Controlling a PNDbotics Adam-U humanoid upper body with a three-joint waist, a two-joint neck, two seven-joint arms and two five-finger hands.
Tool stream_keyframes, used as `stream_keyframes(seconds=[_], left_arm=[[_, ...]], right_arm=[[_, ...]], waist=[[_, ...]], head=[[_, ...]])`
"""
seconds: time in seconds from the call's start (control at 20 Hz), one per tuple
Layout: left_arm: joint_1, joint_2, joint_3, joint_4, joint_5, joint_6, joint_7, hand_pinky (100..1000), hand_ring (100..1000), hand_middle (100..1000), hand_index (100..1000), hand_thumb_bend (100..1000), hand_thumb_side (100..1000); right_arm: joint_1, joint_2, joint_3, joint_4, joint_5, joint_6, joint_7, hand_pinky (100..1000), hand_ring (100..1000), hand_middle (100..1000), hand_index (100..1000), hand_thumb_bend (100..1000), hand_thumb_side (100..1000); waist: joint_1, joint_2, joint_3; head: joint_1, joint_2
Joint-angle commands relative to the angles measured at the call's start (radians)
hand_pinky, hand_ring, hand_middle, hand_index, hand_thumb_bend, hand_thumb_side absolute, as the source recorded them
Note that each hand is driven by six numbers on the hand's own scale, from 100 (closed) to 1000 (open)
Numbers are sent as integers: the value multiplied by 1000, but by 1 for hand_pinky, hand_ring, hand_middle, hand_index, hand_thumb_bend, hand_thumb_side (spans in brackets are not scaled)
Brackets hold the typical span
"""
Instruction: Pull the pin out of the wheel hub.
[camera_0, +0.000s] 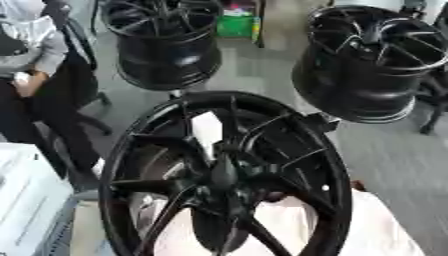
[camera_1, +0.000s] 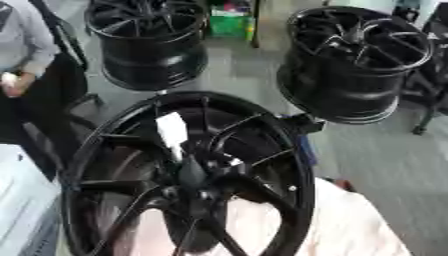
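So, front and centre: black wheel hub (camera_0: 226, 175) lying flat on a pale cloth (camera_0: 385, 230), white tag (camera_0: 207, 131) on a spoke. Can't spot the pin. Neither hand in view, so nothing gripped yet; next up, finding the pin and reaching for the middle

Glossy black wheel hub (camera_0: 226, 175) with a white tag (camera_0: 206, 131); pale pinkish cloth (camera_0: 376, 227) beneath; grey floor (camera_0: 385, 150).
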Motion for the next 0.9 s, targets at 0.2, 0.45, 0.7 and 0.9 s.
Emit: stream_keyframes(seconds=[0.2,0.45,0.7,0.9], left_arm=[[-21,23,11,-9,1,-2,-12,794,764,640,855,273,359],[-58,27,-13,-18,1,-30,-73,803,772,657,876,300,336],[-144,26,-79,-20,30,-128,-233,835,813,731,901,313,338],[-240,11,-150,1,36,-198,-408,853,837,764,905,377,374]], right_arm=[[-8,-38,-7,-21,5,2,1,772,675,599,749,100,731],[-9,-41,-5,-21,5,2,3,772,675,599,749,100,731],[-10,-43,-1,-20,4,3,7,772,675,599,749,100,732],[-13,-44,3,-19,2,3,11,772,675,598,749,100,734]], waist=[[3,-8,0],[4,-11,0],[4,-13,-5],[6,-13,-8]], head=[[4,-3],[5,-3],[7,-4],[11,-3]])
